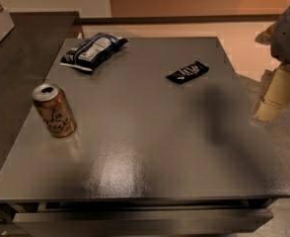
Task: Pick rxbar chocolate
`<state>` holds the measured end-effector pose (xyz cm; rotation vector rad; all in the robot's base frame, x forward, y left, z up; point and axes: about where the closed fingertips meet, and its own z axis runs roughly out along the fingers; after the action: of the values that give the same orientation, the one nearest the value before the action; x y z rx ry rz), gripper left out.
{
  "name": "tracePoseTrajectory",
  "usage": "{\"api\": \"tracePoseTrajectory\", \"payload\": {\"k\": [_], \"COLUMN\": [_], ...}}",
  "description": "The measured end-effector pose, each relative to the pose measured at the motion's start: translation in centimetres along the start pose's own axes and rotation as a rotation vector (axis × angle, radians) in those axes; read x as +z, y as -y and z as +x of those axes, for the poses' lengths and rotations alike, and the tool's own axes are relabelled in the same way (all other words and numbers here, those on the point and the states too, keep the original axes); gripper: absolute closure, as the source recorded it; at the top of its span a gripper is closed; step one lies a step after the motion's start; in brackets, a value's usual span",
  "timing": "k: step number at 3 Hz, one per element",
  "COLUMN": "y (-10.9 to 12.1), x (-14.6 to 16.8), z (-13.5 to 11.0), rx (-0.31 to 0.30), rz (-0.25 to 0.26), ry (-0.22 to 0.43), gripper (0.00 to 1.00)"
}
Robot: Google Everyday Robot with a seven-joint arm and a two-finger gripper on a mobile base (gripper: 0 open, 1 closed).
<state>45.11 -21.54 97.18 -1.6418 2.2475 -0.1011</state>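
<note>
The rxbar chocolate (187, 72) is a small flat black wrapper with white lettering, lying on the grey table (150, 147) toward the back right. My gripper (269, 107) hangs at the right edge of the view, beyond the table's right side, to the right of and nearer than the bar. It touches nothing. Its shadow falls on the table right of centre.
A dark blue and white snack bag (92, 51) lies at the back left of the table. An orange drink can (54, 110) stands upright at the left. A dark counter (21, 58) runs along the left side. The table's front edge is near the bottom.
</note>
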Motion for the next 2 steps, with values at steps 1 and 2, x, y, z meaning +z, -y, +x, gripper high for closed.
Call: {"api": "tracePoseTrajectory", "payload": {"k": [1, 2], "y": [2.4, 5.3], "x": [2.1, 4.6], "z": [-0.3, -0.5], "rx": [0.074, 0.134], "rz": [0.027, 0.039], "ry": [0.038, 0.111], "gripper": [0.00, 0.00]}}
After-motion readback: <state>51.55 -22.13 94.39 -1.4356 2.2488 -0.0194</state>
